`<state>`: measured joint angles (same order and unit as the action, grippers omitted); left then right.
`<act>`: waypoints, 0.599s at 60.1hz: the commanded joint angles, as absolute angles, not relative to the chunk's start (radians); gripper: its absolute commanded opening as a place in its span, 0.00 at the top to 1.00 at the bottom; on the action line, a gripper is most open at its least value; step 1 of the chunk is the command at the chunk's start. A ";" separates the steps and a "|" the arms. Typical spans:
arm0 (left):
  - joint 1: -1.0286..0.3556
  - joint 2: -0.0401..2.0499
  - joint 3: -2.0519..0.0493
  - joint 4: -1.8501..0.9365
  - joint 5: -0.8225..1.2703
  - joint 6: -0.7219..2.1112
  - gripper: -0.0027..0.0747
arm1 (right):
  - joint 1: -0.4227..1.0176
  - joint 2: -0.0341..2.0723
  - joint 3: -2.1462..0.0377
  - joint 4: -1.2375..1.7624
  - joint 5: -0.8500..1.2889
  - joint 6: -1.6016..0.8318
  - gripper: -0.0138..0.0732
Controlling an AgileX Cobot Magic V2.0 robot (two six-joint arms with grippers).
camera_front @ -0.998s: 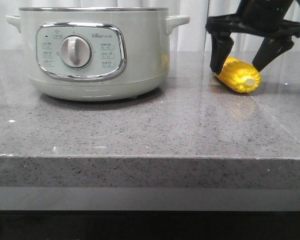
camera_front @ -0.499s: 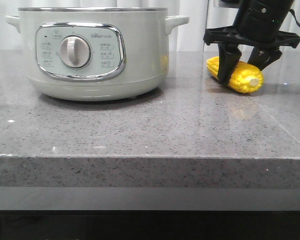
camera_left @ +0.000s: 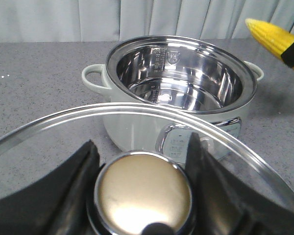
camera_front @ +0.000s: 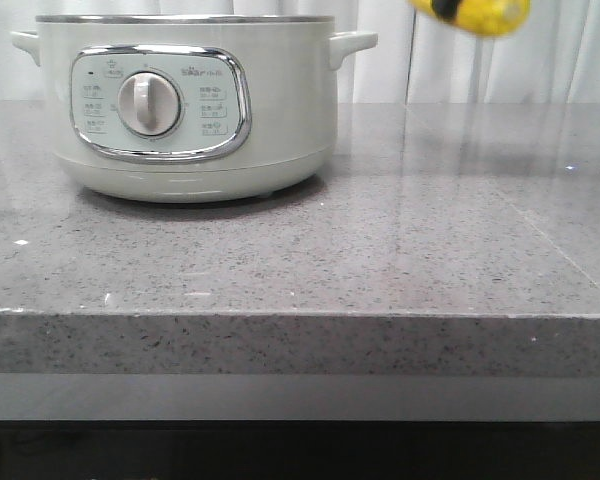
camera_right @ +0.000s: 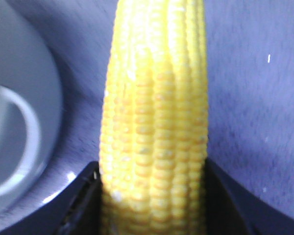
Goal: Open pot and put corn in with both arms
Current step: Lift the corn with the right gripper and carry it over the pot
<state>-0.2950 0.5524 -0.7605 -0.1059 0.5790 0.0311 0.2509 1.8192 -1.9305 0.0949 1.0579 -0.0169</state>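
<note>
The pale cream-green pot (camera_front: 280,110) stands at the left of the table with its dial facing me. In the left wrist view the pot (camera_left: 137,127) is open and its steel bowl is empty. My left gripper (camera_left: 143,159) is shut on the brass knob (camera_left: 143,196) of the glass lid (camera_left: 49,125), held off the pot on its front side. My right gripper (camera_right: 152,169) is shut on the yellow corn (camera_right: 154,107). The corn (camera_front: 477,12) hangs high to the right of the pot, at the top edge of the front view, and also shows in the left wrist view (camera_left: 272,34).
The grey speckled stone table (camera_front: 380,250) has its front edge near the camera. White curtains (camera_front: 540,60) hang behind it. The pot's side handle (camera_front: 352,42) sticks out toward the corn.
My right gripper closed on the corn lying on the table right of the pot and lifted it up, to the top edge of the front view. The pot has not moved.
</note>
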 commanded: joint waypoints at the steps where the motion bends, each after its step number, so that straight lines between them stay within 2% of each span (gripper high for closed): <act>1: -0.294 0.551 -0.799 -0.123 0.427 0.024 0.68 | 0.286 1.758 -2.030 0.099 1.035 -0.044 0.48; 11: -0.294 0.551 -0.799 -0.123 0.427 0.024 0.68 | 0.374 1.758 -2.098 0.117 0.976 -0.061 0.48; 36: -0.294 0.551 -0.799 -0.123 0.427 0.024 0.68 | 0.573 1.849 -2.097 0.155 0.766 -0.073 0.48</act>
